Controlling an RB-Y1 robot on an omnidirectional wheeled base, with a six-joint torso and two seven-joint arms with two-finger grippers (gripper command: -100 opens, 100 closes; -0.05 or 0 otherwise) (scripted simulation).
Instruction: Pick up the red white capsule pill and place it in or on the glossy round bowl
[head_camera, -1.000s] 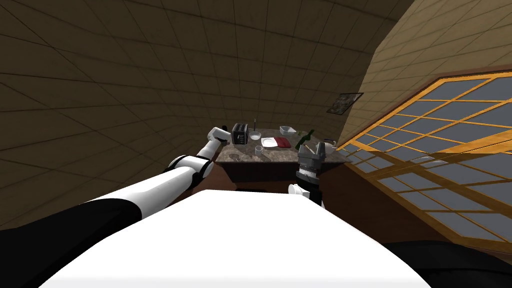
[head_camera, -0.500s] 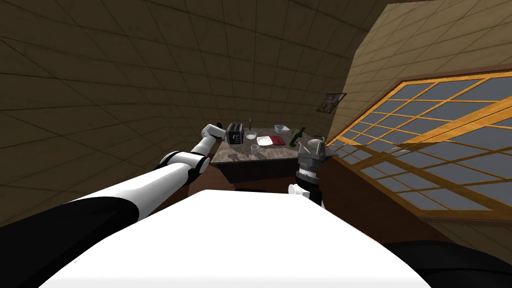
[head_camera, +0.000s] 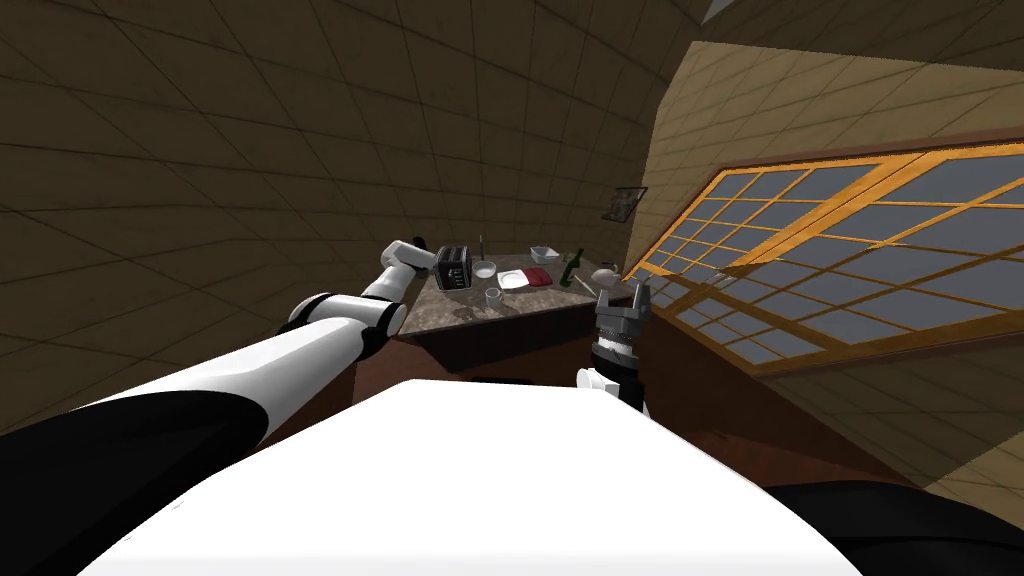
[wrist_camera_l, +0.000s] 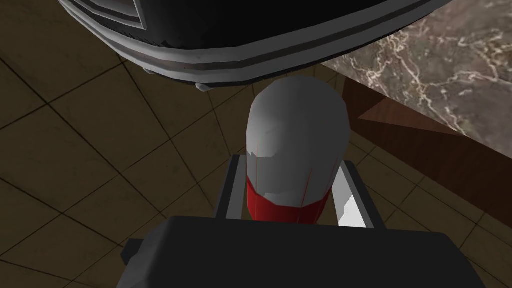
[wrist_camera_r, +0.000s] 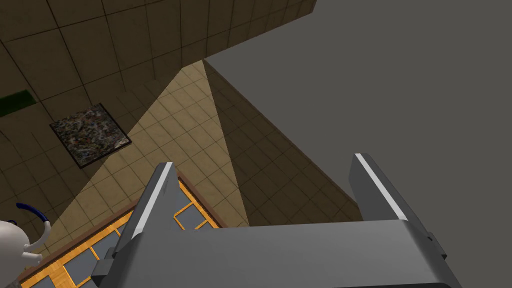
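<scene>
– Where's the red & grey-white capsule pill (wrist_camera_l: 297, 145)?
– In the left gripper (wrist_camera_l: 290, 172). The two thin fingers (wrist_camera_l: 350, 200) are squeezed on its red end, one on each side. The grey-white end sticks out.
– Is it on the brown marble surface (wrist_camera_l: 450, 55)?
– No. It's out past the edge, w/ the brown tile floor (wrist_camera_l: 100, 150) under it. The black toaster w/ a silver band (wrist_camera_l: 240, 30) is right by the grey-white end. Can't tell if they touch.
– And the bowl?
– The shiny round white bowl (head_camera: 484, 270) sits on the surface, just on the other side of the toaster from the arm. A small white cup (head_camera: 493, 296) is near it, & a white plate (head_camera: 513, 281) w/ sth red beside it.
– What abt the other arm?
– The right gripper (head_camera: 622, 293) is up by the near right corner of the surface. Its fingers are wide apart, w/ nothing btw them. A white teapot w/ a blue handle (wrist_camera_r: 15, 240) is near it.
</scene>
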